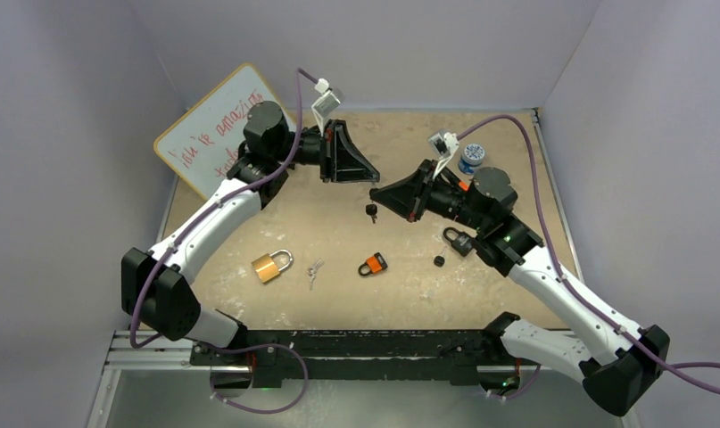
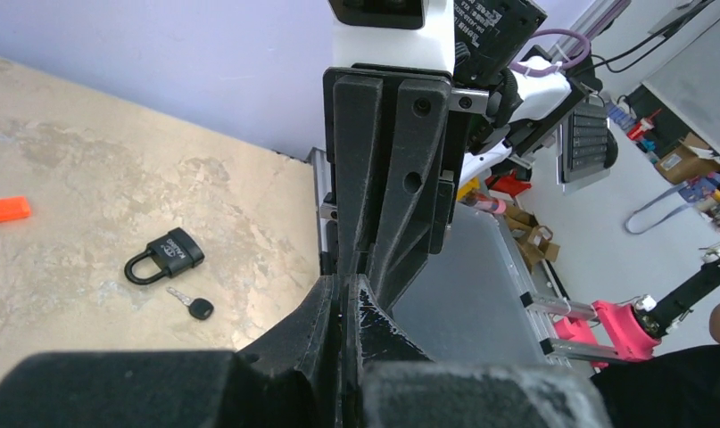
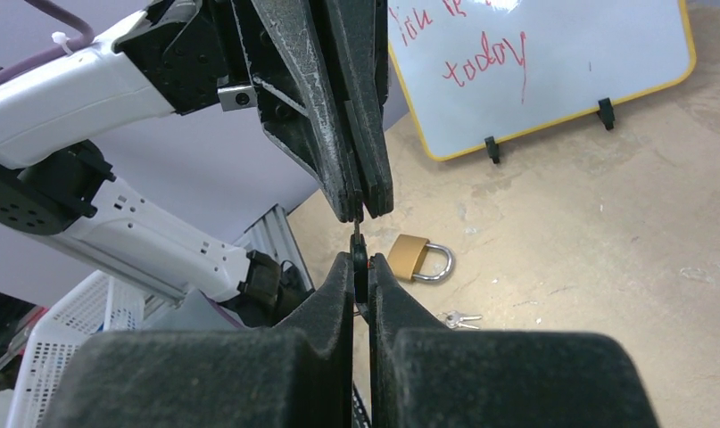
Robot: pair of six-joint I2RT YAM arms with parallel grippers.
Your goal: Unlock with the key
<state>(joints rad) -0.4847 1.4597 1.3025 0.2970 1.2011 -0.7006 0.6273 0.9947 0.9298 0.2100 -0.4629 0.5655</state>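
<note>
Grips the key (image 3: 360, 260) head in the clenched right jaws (image 1: 375, 191); pinches its blade in the clenched left jaws (image 1: 376, 176), tip to tip in mid-air. Leaves another key on the tabletop (image 1: 409, 294) beneath and open tabletop either side of the jaws, well apart from the walls (image 1: 427, 53). Hides the blade end between the left pads (image 3: 374, 174); depth of bite not discernible.

Left gripper (image 1: 374, 182) and right gripper (image 1: 377, 191) meet tip to tip, both clamped on one key (image 1: 371, 211): no passage between. Directly beneath the tips, another black-headed key. Nearer the bases from there: orange padlock (image 1: 372, 265), brass padlock (image 1: 272, 265), small keys (image 1: 314, 270). Close beside the right gripper's wrist lies the black padlock (image 1: 457, 240). Beyond the tips, open table; whiteboard (image 1: 209, 134) behind the left gripper.
</note>
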